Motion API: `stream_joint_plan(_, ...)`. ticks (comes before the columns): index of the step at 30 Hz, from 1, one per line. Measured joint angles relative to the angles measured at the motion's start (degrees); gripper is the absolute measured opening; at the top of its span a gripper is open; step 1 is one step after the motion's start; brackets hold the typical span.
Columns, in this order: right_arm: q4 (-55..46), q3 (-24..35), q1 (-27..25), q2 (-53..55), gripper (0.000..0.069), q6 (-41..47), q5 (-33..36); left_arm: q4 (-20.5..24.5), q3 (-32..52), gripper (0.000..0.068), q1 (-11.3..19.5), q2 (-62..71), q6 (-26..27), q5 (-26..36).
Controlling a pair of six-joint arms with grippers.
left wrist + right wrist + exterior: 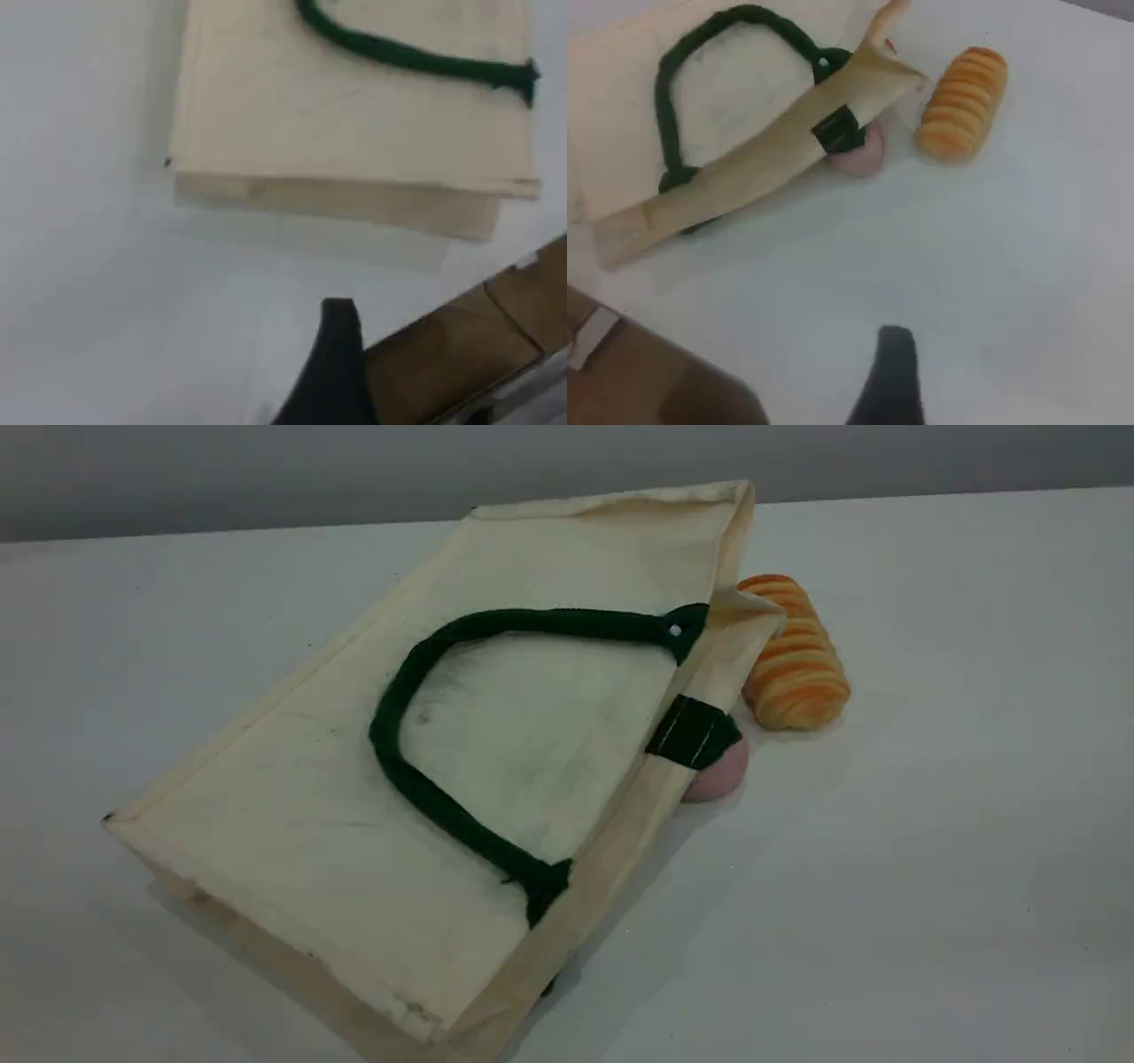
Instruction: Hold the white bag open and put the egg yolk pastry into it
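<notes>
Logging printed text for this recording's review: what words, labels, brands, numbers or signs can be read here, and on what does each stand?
None: no readable word, number, brand or sign shows in any view.
white bag: plain cloth, no print on the side that shows.
green tab: only pale stitch lines, no letters.
bread roll: no label.
pink ball: no mark visible, but it is partly hidden by the bag.

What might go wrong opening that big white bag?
The cream-white canvas bag lies flat and collapsed, so the fingers may slip off the cloth. Lifting its edge might roll the pink ball tucked under it. No egg yolk pastry shows; the orange-striped bread roll might be grabbed by mistake.
</notes>
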Motion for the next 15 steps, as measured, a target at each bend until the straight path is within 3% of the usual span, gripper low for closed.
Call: stream_joint_plan(15,-0.1,-0.1,0.0,0.0,0.0586,0.0,0.1,0.4,0.2,0.0577,0.1,-5.7,-0.7,0.6)
